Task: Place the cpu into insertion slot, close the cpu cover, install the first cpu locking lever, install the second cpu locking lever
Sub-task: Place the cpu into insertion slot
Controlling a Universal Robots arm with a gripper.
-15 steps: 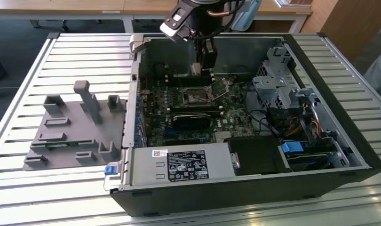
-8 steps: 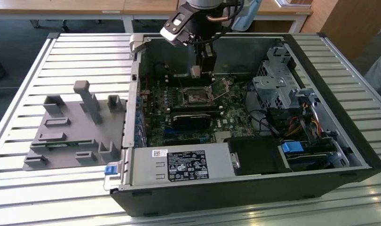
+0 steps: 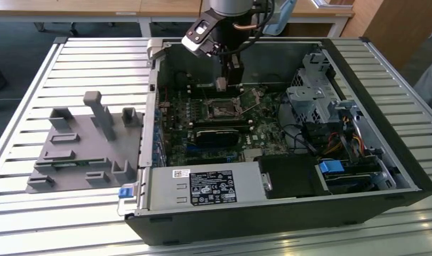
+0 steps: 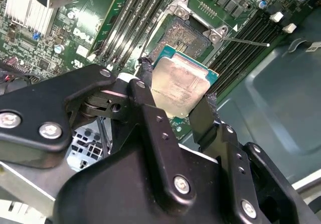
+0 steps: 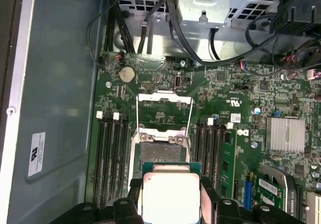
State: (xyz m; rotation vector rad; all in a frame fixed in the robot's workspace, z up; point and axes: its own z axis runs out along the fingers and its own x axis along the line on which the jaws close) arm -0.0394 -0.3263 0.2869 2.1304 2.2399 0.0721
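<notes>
One hand (image 3: 222, 84) hangs inside the open computer case (image 3: 273, 224) on your bench (image 3: 73, 53). In the exterior view it sits just beyond the insertion slot (image 3: 222, 109), toward the case's far wall. In the second wrist view, its two black fingers (image 4: 145, 93) clamp the cpu (image 4: 180, 83) by opposite edges, raised above the green board just beside the insertion slot (image 4: 183, 35). In the first wrist view, you see the cpu cover (image 5: 165, 98) flipped open and the insertion slot (image 5: 161, 151) bare.
</notes>
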